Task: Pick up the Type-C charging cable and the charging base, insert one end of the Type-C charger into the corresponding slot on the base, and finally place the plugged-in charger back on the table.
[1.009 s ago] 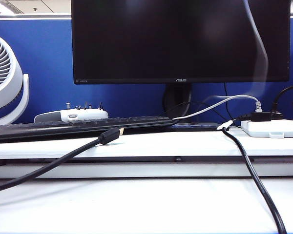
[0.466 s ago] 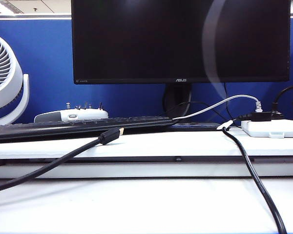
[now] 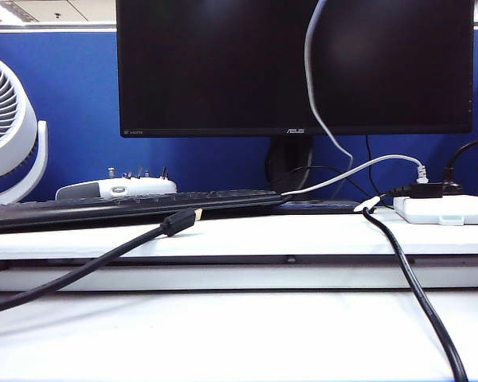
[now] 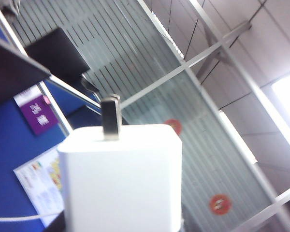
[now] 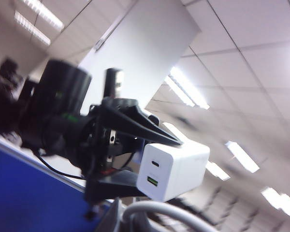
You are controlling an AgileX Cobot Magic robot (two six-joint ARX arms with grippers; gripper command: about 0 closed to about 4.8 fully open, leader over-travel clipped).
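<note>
Black monitor [image 3: 295,68], keyboard [image 3: 127,208], white fan [image 3: 8,131] on ledge

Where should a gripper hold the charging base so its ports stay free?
By its flat sides, coming from behind, as the left gripper does with the charging base: both ports sit on the end face, pointing away from the fingers. The right gripper, unseen, is shut.

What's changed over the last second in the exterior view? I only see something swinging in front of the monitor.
Only the Type-C charging cable moved: its hanging strand swung leftward across the monitor, from a blurred streak near the right side to a sharp line near the middle. Nothing visibly taken or released. The keyboard, black cable, fan and flat white box stayed put. Wrist views now: left gripper holds the charging base.
</note>
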